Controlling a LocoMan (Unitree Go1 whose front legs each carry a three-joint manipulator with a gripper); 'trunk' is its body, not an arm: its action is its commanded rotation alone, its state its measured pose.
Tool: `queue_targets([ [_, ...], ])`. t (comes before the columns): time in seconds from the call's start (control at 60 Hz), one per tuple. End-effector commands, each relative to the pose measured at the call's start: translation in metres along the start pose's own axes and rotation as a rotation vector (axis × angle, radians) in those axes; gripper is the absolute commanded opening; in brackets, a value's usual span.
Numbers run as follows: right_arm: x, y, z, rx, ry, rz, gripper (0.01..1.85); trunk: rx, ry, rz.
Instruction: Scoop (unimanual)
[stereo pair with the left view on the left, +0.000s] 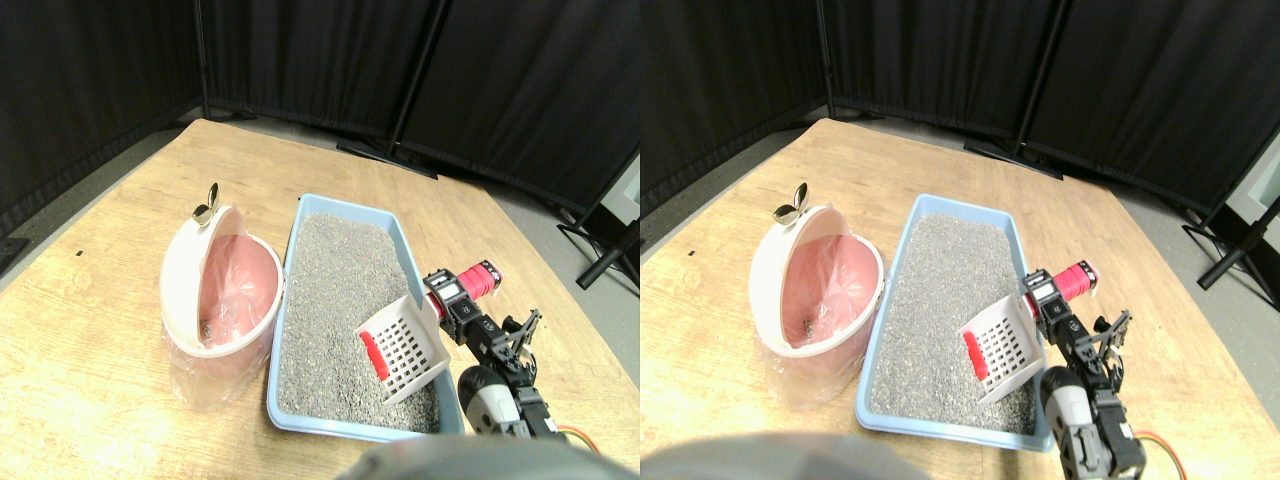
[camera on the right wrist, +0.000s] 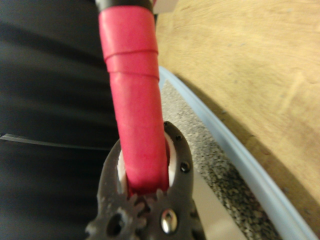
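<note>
The claw (camera on the right wrist: 145, 192) is clamped on the scoop's (stereo pair with the left view on the left: 405, 347) red handle (camera on the right wrist: 134, 100). The scoop looks light and stiff; the wrapped handle gives good grip.

No lettering, label, brand, number or sign can be read in either view.

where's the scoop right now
In the stereo pair view the white slotted scoop hangs over the near right corner of the blue litter tray, its red handle clamped in the right gripper, with the pink bin beyond the tray's left side.
</note>
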Motion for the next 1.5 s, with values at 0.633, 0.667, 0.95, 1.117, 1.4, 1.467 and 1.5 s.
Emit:
queue_targets([
  [0.633,0.018,-0.041,0.019,0.549,-0.27,0.012,0.05,-0.006,0.007,0.017],
  [0.667,0.018,-0.044,0.024,0.541,-0.302,0.026,0.05,-0.008,0.004,0.018],
  [0.95,0.016,-0.055,0.047,0.581,-0.448,0.03,0.05,-0.012,-0.014,0.023],
  [1.117,0.014,-0.055,0.054,0.702,-0.495,0.038,0.05,-0.013,-0.022,0.024],
  [1.4,0.017,-0.054,0.056,0.973,-0.505,0.052,0.05,-0.018,-0.035,0.026],
  [1.467,0.019,-0.052,0.053,1.065,-0.482,0.065,0.05,-0.018,-0.035,0.029],
  [1.5,0.02,-0.051,0.052,1.073,-0.48,0.066,0.05,-0.018,-0.035,0.03],
])
